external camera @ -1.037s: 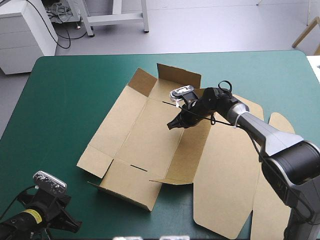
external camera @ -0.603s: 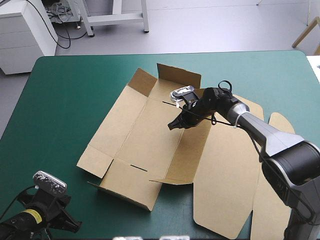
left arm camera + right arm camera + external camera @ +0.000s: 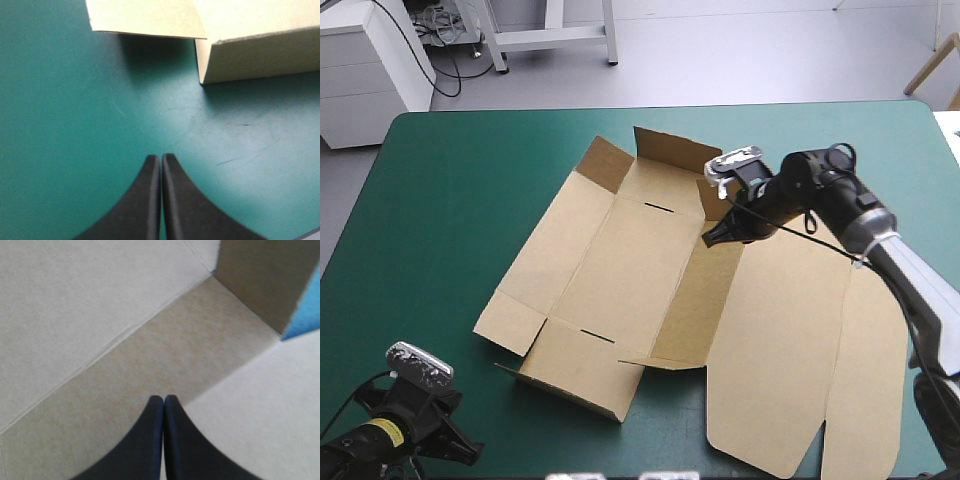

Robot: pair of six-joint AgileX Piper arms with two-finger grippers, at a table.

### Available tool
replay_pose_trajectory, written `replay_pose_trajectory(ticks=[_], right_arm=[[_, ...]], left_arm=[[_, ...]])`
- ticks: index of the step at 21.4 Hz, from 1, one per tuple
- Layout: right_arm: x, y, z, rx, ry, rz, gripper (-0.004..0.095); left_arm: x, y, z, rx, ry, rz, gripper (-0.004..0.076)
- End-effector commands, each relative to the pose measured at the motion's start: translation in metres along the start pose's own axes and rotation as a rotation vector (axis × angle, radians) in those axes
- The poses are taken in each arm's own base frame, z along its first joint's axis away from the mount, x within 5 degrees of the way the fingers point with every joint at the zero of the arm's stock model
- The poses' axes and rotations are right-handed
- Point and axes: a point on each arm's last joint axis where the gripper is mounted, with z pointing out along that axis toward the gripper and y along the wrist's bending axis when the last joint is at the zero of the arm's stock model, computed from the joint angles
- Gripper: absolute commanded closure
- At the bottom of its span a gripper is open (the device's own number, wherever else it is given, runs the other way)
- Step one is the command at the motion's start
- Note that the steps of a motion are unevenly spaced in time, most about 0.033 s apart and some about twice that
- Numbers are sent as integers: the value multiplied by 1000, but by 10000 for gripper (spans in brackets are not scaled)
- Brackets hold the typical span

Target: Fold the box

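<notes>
Seen from above, the right arm (image 3: pixel 880 240) stretches in over the one box (image 3: pixel 620 270), mid-table, some walls raised; the right gripper (image 3: pixel 710 238) hangs by the right wall. Bare cover (image 3: pixel 450 200) lies left and beyond. Left wrist: the left gripper (image 3: pixel 161 160), closed to a point, faces box edges, apart. Right wrist: fingers (image 3: pixel 150 440) pressed together over board.

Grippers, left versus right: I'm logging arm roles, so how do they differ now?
The left gripper hangs over bare teal-green cover, the box ahead of it; the right gripper hangs over the box's board. The left is by the cover's near edge, the right out mid-table. Both are shut, holding nothing.
</notes>
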Motion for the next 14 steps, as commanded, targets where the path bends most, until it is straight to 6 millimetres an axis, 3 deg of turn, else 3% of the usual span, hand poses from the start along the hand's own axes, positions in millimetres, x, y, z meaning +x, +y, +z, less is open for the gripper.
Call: replay_pose_trajectory(ticks=[1, 5, 7, 10, 14], right_arm=[[7, -12, -57, 46, -96, 38, 927], [35, -19, -116, 117, -132, 76, 927], [42, -15, -135, 153, -178, 64, 927], [47, -12, -146, 164, -204, 59, 928], [46, -12, -144, 160, -199, 61, 927]], left_arm=[[-9, 1, -5, -6, -65, -3, 734], [-9, 1, -5, -6, -65, -3, 734], [-9, 1, -5, -6, -65, -3, 734], [-9, 1, -5, -8, -65, -2, 734], [-9, 2, -5, -9, -65, -2, 734]])
